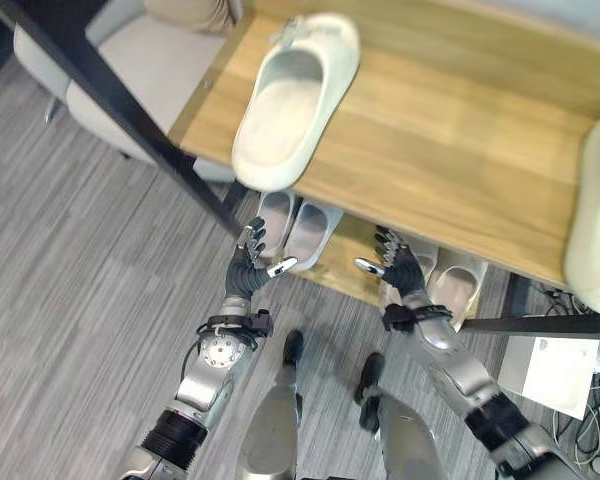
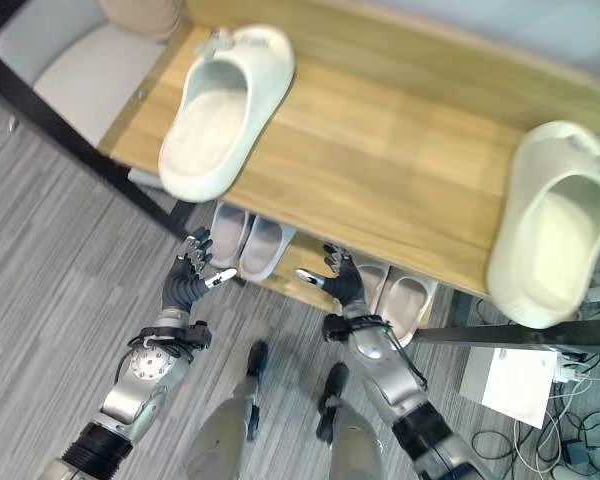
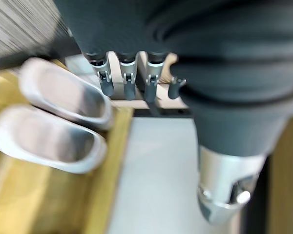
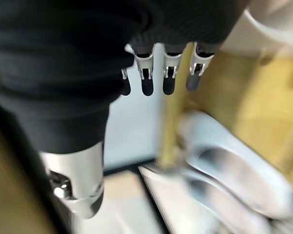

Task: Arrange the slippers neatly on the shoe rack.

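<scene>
Two cream slippers on the shoe rack's top shelf (image 1: pixel 450 150): left slipper (image 1: pixel 295 95) angled, heel hanging over the front edge; right slipper (image 2: pixel 555 235) far off at the right end, heel also past the edge, the two well apart and not parallel. Two grey pairs on the lower shelf (image 1: pixel 352 272): left pair (image 1: pixel 298 228) and right pair (image 1: pixel 450 283), each already side by side. Left hand (image 1: pixel 250 262) and right hand (image 1: pixel 398 266) both released, fingers loosely spread, palms facing each other, holding nothing, hovering in front of the lower shelf, below the top board. Likely step in hand: raising to the top slippers and pairing them. Best done by lifting clear of the front edge first to avoid catching the board from underneath, then taking the overhanging left slipper across its middle, not by the heel, since a nudge there could tip it to the floor. Sliding it fully onto the wood, toe to the back, then bringing the right one alongside, parallel and just beside.
</scene>
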### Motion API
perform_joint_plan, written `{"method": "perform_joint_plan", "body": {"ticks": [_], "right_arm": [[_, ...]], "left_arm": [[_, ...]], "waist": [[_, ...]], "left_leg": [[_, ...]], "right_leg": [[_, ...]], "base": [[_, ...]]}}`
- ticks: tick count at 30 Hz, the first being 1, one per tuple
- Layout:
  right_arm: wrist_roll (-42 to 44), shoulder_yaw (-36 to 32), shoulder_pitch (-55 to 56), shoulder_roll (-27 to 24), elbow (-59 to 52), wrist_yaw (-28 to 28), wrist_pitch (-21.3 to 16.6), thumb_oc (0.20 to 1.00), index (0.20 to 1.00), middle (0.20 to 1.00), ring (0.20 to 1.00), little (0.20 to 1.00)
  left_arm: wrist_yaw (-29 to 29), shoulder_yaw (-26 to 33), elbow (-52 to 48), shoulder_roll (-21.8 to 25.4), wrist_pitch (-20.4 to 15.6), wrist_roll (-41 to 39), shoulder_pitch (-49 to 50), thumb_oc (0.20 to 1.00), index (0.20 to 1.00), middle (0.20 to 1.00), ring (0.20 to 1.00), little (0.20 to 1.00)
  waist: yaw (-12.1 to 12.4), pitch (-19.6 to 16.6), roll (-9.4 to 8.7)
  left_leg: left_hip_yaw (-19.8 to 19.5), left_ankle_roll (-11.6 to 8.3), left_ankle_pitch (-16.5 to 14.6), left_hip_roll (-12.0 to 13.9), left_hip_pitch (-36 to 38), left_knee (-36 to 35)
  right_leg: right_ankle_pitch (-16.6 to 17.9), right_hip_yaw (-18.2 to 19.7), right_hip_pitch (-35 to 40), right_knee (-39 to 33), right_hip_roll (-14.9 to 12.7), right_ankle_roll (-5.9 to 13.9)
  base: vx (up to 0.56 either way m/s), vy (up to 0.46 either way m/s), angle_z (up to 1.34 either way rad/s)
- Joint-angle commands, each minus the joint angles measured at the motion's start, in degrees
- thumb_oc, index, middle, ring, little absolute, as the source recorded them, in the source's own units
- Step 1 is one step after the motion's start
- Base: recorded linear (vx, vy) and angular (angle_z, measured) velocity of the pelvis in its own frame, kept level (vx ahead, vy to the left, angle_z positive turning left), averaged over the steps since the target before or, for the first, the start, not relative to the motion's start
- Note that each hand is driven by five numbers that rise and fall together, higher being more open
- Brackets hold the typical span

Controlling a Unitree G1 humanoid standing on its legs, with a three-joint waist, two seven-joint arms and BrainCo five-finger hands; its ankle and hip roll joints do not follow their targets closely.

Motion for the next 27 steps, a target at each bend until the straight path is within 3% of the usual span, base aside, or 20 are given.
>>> {"method": "perform_joint_plan", "body": {"ticks": [1, 6, 8, 13, 16, 19, 20, 22, 25, 27], "right_arm": [[-3.48, -1.59, 0.16, -0.19, 0.09, 4.12, -3.08, 1.000, 1.000, 1.000, 1.000, 1.000], [-4.83, -4.06, 7.97, -2.52, -1.88, 8.40, -2.00, 1.000, 1.000, 1.000, 1.000, 1.000], [-3.83, -5.05, 11.85, -3.56, -1.44, 11.70, -1.44, 1.000, 1.000, 1.000, 1.000, 1.000], [-5.87, -6.24, 16.60, -6.05, -2.44, 15.85, -0.48, 1.000, 1.000, 1.000, 1.000, 1.000], [-6.23, -6.53, 17.90, -6.84, -2.04, 16.96, -0.23, 1.000, 1.000, 1.000, 1.000, 1.000], [-5.40, -6.21, 18.60, -7.59, -0.20, 17.94, -0.06, 1.000, 1.000, 1.000, 1.000, 1.000], [-5.55, -5.84, 18.63, -7.17, 1.56, 18.31, 0.25, 1.000, 1.000, 1.000, 1.000, 1.000], [-5.69, -5.47, 18.67, -6.63, 2.50, 18.27, 0.50, 1.000, 1.000, 1.000, 1.000, 1.000], [-6.80, -5.26, 19.44, -5.35, 4.10, 18.02, 0.83, 1.000, 1.000, 1.000, 1.000, 1.000], [-7.39, -5.39, 19.74, -4.36, 5.07, 17.87, 0.68, 1.000, 1.000, 1.000, 1.000, 1.000]], "left_arm": [[-3.00, 0.25, 0.95, 2.31, -0.52, 3.00, -1.21, 1.000, 1.000, 1.000, 1.000, 1.000], [-8.87, -0.98, 3.90, 5.33, 1.43, 8.22, 1.04, 1.000, 1.000, 1.000, 1.000, 1.000], [-13.63, -2.81, 5.09, 7.87, 2.73, 12.87, 1.87, 1.000, 1.000, 1.000, 1.000, 1.000], [-22.24, -8.79, 1.36, 11.79, 3.03, 20.18, 0.71, 1.000, 1.000, 1.000, 1.000, 1.000], [-25.35, -11.87, -3.80, 13.61, 2.09, 19.83, -1.27, 1.000, 1.000, 1.000, 1.000, 1.000], [-29.44, -16.30, -12.37, 14.41, 1.22, 11.86, -5.25, 1.000, 1.000, 1.000, 1.000, 1.000], [-31.44, -17.72, -17.14, 13.86, 1.90, 4.10, -8.31, 1.000, 1.000, 1.000, 1.000, 1.000], [-33.04, -18.40, -19.13, 11.98, 2.90, -4.05, -9.85, 1.000, 1.000, 1.000, 1.000, 1.000], [-33.62, -15.18, -24.54, 8.66, 3.53, -16.91, -12.27, 1.000, 1.000, 1.000, 1.000, 1.000], [-32.51, -12.12, -26.99, 7.74, 2.32, -20.03, -12.69, 1.000, 1.000, 1.000, 1.000, 1.000]], "waist": [[-0.78, -2.30, -1.11], [-3.12, -4.58, 0.16], [-4.58, -5.97, 0.89], [-6.79, -7.75, 1.52], [-7.73, -8.29, 1.55], [-8.87, -8.83, 1.57], [-9.19, -9.00, 1.48], [-9.36, -9.20, 1.24], [-9.52, -9.17, 0.99], [-9.21, -9.17, 0.90]], "left_leg": [[2.20, -1.07, -5.04, 0.31, 3.13, -0.87], [3.84, -1.09, -5.70, 0.43, 5.37, -1.53], [4.73, -1.02, -6.33, 0.47, 6.57, -1.53], [6.23, -0.88, -7.59, 0.54, 8.48, -1.53], [6.63, -0.83, -7.94, 0.64, 8.99, -1.53], [7.13, -0.74, -8.17, 0.62, 9.32, -1.53], [7.44, -0.71, -8.29, 0.63, 9.47, -1.53], [7.41, -0.70, -8.32, 0.62, 9.58, -1.53], [7.38, -0.74, -8.33, 0.66, 9.86, -1.53], [7.16, -0.78, -8.27, 0.64, 9.91, -1.53]], "right_leg": [[-2.01, 1.02, 4.17, -4.87, -3.33, 6.01], [-1.36, 2.46, 5.97, -7.07, -2.94, 6.31], [-1.05, 3.34, 6.85, -8.07, -2.81, 6.47], [-1.17, 5.38, 7.58, -8.51, -2.49, 6.66], [-1.21, 6.03, 7.63, -8.45, -2.34, 6.72], [-1.03, 6.73, 7.46, -8.40, -2.23, 6.83], [-0.95, 7.18, 7.33, -8.41, -2.15, 6.82], [-0.97, 7.35, 7.41, -8.43, -2.04, 6.73], [-1.04, 7.38, 7.66, -8.48, -1.90, 6.61], [-1.14, 7.42, 7.84, -8.54, -1.85, 6.53]], "base": [[0.07, 0.016, -0.22], [0.05, 0.022, -0.22], [0.06, 0.008, -0.29], [0.06, 0.007, -0.27], [0.03, -0.011, -0.15], [0.02, -0.013, -0.15], [0.02, -0.022, -0.06], [0.01, -0.032, -0.06], [0.01, -0.041, -0.05], [0.01, -0.015, -0.02]]}}
